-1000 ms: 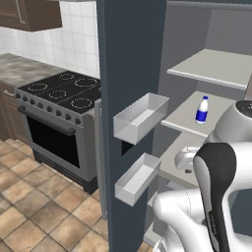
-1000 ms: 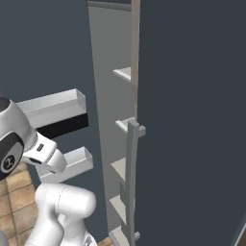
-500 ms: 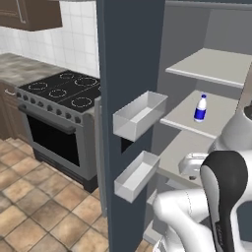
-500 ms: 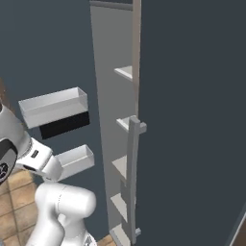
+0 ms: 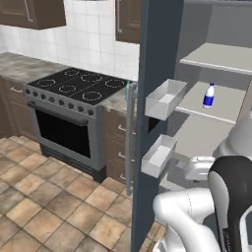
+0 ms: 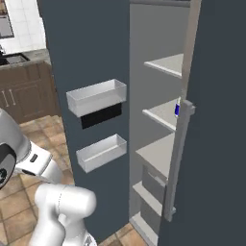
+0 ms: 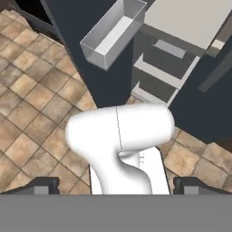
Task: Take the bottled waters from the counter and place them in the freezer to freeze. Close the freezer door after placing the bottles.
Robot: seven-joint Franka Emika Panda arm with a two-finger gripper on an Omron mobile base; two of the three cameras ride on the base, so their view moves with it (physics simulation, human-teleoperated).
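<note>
1. The freezer door stood open in the middle of the left base view.
2. A white bottle stood upright on a freezer shelf, upper right.
3. The claw was released, holding nothing, above the floor.

Freezer shelf with one bottle

The white bottle with dark-blue label stands upright on the pale grey middle shelf inside the open freezer.
</note>
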